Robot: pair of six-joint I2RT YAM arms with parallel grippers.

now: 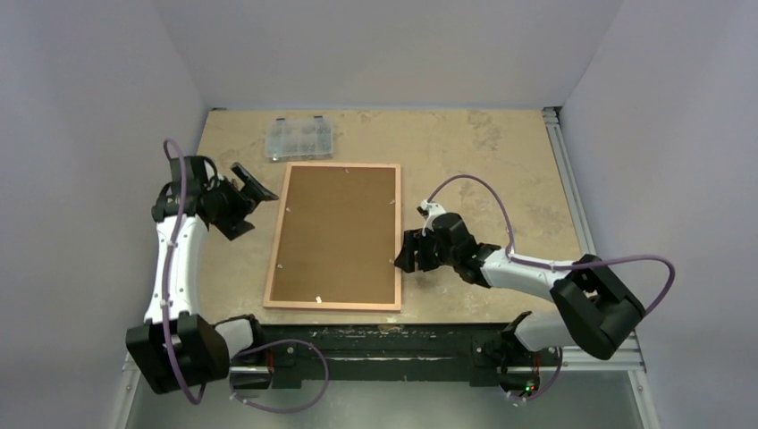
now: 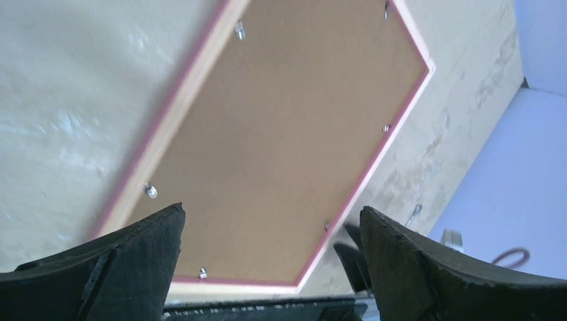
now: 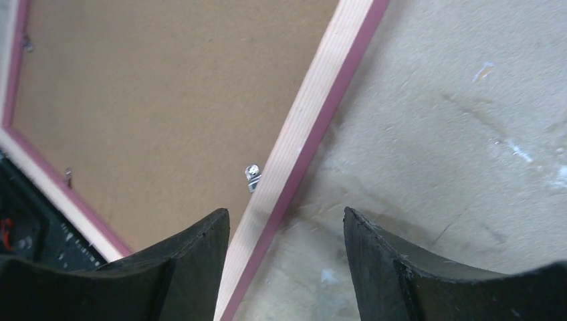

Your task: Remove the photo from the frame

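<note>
While the frame (image 1: 332, 306) lies back-up on the tabletop (image 1: 483, 161), its brown backing board (image 1: 338, 232) sits inside the pink rim and covers the photo, so none of the print shows. The frame rests between the two hands, one long side towards each.

The right hand (image 1: 408, 259) is at the long side nearest it, low towards the near corner, with its jaws parted and nothing held. From its wrist camera, the pale wood rail with its pink outer lip runs up between the two fingers (image 3: 180, 267). A small metal tab (image 3: 252, 177) sits just ahead of the fingertips, on the board side of the rail. I cannot tell whether the fingers touch the rail.

The left hand (image 1: 253, 206) is spread wide and empty, just off the opposite long side near the far corner and apart from the frame. Ahead of it, the board fills its wrist view, with tabs dotted along the rim.

A clear compartment box (image 1: 299, 138) stands beyond the left hand, past the frame's far short side and not touching it.
</note>
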